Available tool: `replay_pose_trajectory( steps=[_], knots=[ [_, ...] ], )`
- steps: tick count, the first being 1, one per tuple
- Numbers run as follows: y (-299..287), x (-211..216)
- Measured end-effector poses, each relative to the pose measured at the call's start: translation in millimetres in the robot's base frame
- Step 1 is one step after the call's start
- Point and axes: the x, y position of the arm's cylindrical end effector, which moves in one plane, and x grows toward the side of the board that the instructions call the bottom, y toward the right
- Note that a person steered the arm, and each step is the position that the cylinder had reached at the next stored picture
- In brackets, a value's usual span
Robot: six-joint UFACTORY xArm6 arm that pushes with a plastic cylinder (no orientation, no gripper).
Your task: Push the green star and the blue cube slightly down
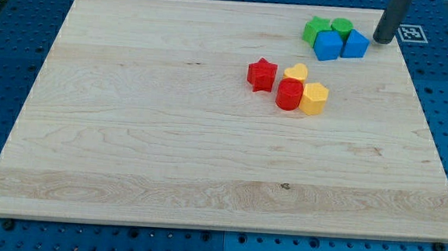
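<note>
Green star (pixel 316 29) and blue cube (pixel 329 45) sat clustered at the frame's upper right; my tip (pixel 383 40), a plain rod grasping nothing, stood right of them, touching none.

tip (pixel 385 39) sits just right of the blue triangle (pixel 355 43), at the board's (pixel 169 138) top right. green star (pixel 316 28) is left of the green cylinder (pixel 341 26), both above the blues.

— Visible of the arm: only a straight, dark grey rod (pixel 392 19), round in section, smooth, matt.

— Any markings, screws, cables?

— None to make out. Plain surface, slightly lighter along one edge; blunt lower end, my tip (pixel 383 40), same dark grey.
</note>
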Motion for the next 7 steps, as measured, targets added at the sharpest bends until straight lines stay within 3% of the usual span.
replay_pose_trajectory(
  steps=[2, 4, 5, 7],
  knots=[
    [-12.9, -2.6],
    [-28.0, -57.0],
    [-64.4, -65.5],
    [-82.1, -46.6]
  ],
)
